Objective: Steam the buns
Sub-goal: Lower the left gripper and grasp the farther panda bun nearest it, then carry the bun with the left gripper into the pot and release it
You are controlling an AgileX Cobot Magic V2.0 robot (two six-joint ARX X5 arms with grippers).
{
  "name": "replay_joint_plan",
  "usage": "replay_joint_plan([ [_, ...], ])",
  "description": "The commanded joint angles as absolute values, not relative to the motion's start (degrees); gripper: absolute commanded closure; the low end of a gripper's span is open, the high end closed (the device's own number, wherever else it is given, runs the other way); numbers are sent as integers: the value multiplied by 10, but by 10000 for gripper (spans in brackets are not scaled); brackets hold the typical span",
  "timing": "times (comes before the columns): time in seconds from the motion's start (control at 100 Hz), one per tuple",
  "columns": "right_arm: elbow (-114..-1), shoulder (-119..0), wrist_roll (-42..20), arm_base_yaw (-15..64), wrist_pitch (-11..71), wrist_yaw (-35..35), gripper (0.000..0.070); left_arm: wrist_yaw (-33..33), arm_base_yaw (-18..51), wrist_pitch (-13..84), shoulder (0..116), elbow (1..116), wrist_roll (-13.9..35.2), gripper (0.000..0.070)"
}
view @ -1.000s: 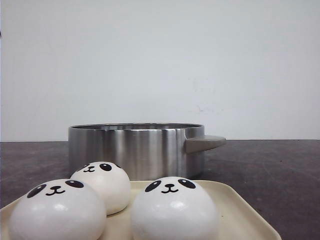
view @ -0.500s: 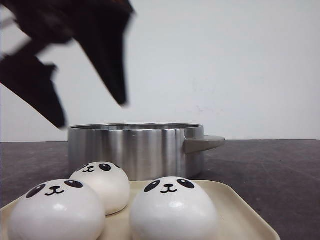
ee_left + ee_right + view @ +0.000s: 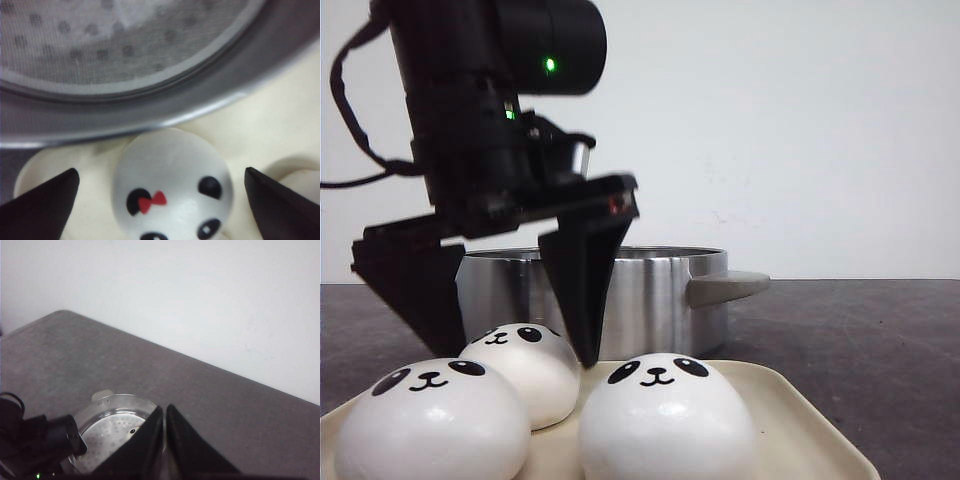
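Three white panda-face buns sit on a cream tray (image 3: 812, 432): one front left (image 3: 430, 425), one front right (image 3: 665, 425) and one behind them (image 3: 530, 372). My left gripper (image 3: 519, 356) is open and lowered over the back bun, with one black finger on each side of it. In the left wrist view this bun (image 3: 172, 182) has a red bow and lies between the fingertips (image 3: 47, 202), apart from both. My right gripper (image 3: 165, 412) is shut and empty, high above the table. I cannot make out a fourth bun.
A steel pot (image 3: 620, 300) with a grey handle (image 3: 730, 287) stands just behind the tray. Its perforated steamer plate shows in the left wrist view (image 3: 100, 45) and in the right wrist view (image 3: 107, 432). The dark tabletop (image 3: 860, 340) extends to the right.
My left arm has come down from the upper left into view. Its open fingers now straddle the back bun. The buns, tray and pot have not moved.
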State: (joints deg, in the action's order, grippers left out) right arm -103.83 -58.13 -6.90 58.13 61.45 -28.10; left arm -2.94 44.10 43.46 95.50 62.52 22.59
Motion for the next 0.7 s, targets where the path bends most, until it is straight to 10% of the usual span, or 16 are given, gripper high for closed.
replay_joint_plan([
  [0.0, -1050, -587, -77, 588, 610, -283, 699, -28, 445, 437, 976, 632, 235, 69],
  [0.11, -1050, -587, -78, 588, 614, -285, 699, -28, 445, 443, 986, 632, 234, 157],
  [0.27, -1050, -587, -84, 588, 622, -285, 699, -28, 444, 434, 987, 632, 234, 700],
  [0.69, -1049, -587, -99, 588, 625, -285, 699, -106, 464, 419, 851, 643, 234, 699],
])
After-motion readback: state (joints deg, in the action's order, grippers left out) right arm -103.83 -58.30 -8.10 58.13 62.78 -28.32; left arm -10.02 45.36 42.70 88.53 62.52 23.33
